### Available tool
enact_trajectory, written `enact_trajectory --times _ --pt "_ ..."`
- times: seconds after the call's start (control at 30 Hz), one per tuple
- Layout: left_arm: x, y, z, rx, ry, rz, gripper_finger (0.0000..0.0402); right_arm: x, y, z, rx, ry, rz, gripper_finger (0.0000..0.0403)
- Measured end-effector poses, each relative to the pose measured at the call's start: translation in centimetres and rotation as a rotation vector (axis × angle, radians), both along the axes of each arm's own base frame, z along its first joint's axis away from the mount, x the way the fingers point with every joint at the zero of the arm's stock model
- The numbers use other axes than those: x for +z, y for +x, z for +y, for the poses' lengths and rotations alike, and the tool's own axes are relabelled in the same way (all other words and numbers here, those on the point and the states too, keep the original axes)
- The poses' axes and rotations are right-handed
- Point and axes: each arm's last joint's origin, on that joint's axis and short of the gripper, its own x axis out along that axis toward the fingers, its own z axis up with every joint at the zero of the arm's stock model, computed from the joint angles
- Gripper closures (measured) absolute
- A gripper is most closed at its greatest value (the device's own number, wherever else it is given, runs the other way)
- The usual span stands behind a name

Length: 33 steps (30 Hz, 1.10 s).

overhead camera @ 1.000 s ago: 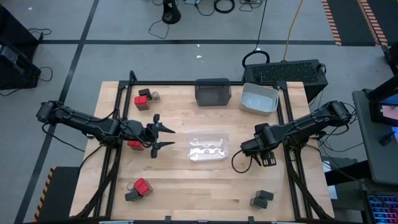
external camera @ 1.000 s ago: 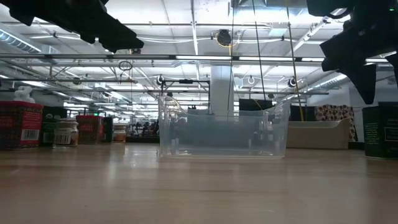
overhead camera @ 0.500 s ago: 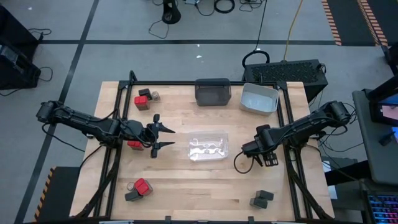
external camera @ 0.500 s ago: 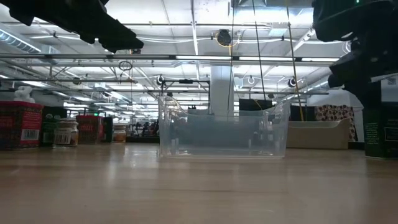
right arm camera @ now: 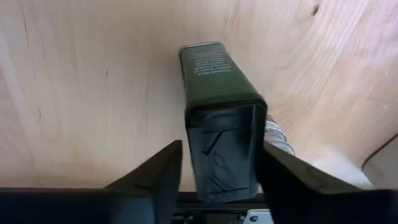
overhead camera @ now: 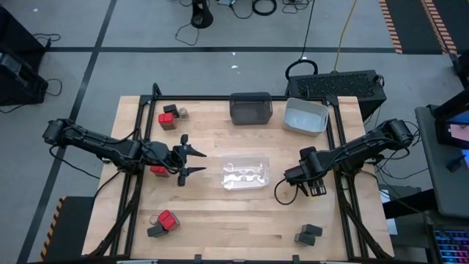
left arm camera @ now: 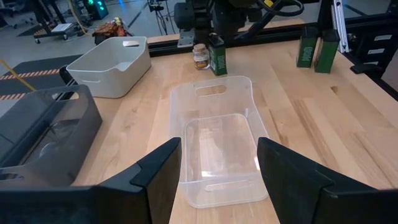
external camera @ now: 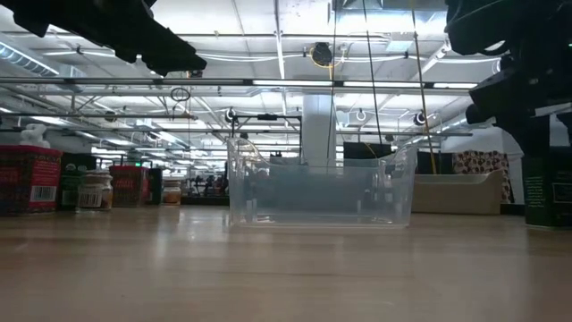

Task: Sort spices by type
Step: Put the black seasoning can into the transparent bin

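The right gripper [right arm camera: 217, 165] was closing its fingers around a dark green spice tin [right arm camera: 221, 118] standing on the counter [overhead camera: 212, 220] just right of the clear bin [overhead camera: 245, 173], a tan-lidded jar [left arm camera: 199, 56] beside it. The left gripper [overhead camera: 192, 162] hovered left of that bin, fingers spread and empty. Sorting looked barely begun: the dark grey bin [overhead camera: 250, 107] and light grey bin [overhead camera: 305, 116] appeared empty (their floors only partly visible), while red-topped boxes [overhead camera: 168, 118] and dark boxes [overhead camera: 308, 234] sat scattered near the corners.
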Motion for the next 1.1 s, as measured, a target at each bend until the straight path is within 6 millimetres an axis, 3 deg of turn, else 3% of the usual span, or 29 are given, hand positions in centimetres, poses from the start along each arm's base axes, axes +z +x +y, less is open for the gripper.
enact_trajectory --times 0.17,0.23,0.43,0.57,0.67,0.8,0.97,1.1 --pt "0.0 0.0 0.0 0.0 0.0 0.0 0.0185 0.7 0.2 0.1 0.004 0.003 0.006 0.0302" --pt "0.0 0.0 0.0 0.0 0.0 0.0 0.0185 1.9 0.4 0.0 0.004 0.003 0.011 0.0305" --pt "0.0 0.0 0.0 0.0 0.0 0.0 0.0185 8.0 2.6 -0.4 -0.053 0.03 -0.126 0.0305" --pt "0.0 0.0 0.0 0.0 -0.001 0.0 0.0185 12.0 5.2 -1.2 -0.121 0.02 -0.312 0.0301" --pt "0.0 0.0 0.0 0.001 -0.003 -0.001 0.0185 13.7 7.6 -1.8 -0.16 0.034 -0.397 0.0299" --pt "0.0 0.0 0.0 0.001 -0.003 -0.002 0.0185 13.7 11.5 -2.7 -0.148 0.044 -0.428 0.0297" --pt "0.0 0.0 0.0 0.002 -0.005 -0.001 0.0185 11.6 16.4 -3.6 -0.06 0.07 -0.346 0.0296" --pt "0.0 0.0 0.0 0.002 -0.004 0.001 0.0185 10.4 19.0 -4.1 -0.017 0.068 -0.32 0.0295"
